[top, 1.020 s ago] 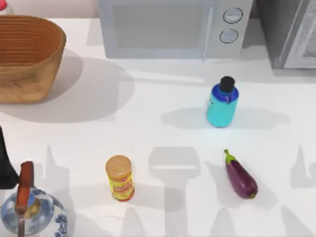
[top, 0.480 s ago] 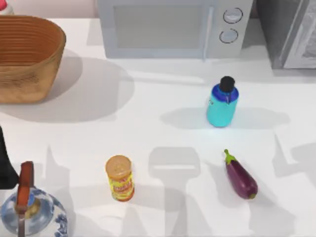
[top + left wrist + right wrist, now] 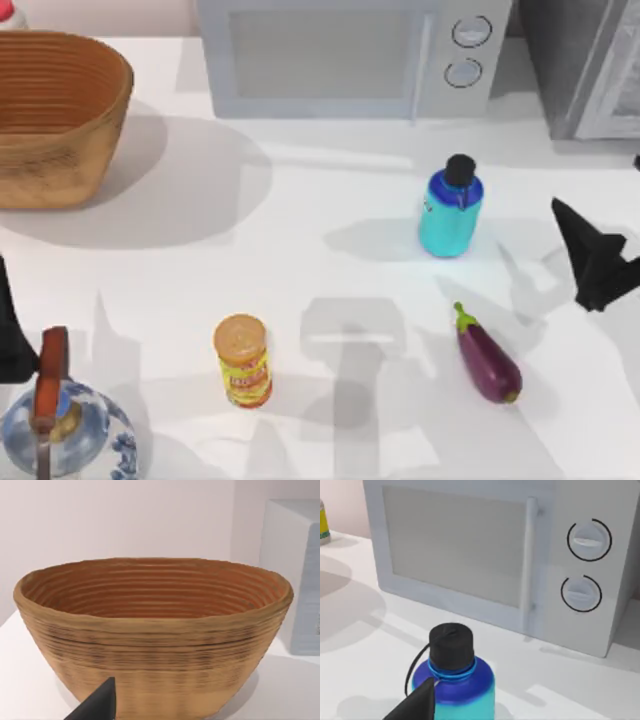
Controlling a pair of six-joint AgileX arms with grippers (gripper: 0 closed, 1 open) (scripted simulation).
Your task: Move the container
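Can [image 3: 242, 361] label print illegible; no readable text.

Layout of the white table [image 3: 300, 230]. The white microwave oven [image 3: 350, 55] stands along the far edge; the woven wicker basket [image 3: 55, 115] sits at far left. The squat cyan-blue bottle with a black cap [image 3: 450, 210] stands upright in front of the microwave's dial side, with the purple eggplant [image 3: 487, 357] lying nearer the front. The black right gripper [image 3: 595, 260] hangs right of the bottle, apart from it. The yellow-labelled can [image 3: 242, 360] stands front centre-left, the glass kettle [image 3: 60, 425] at front left.
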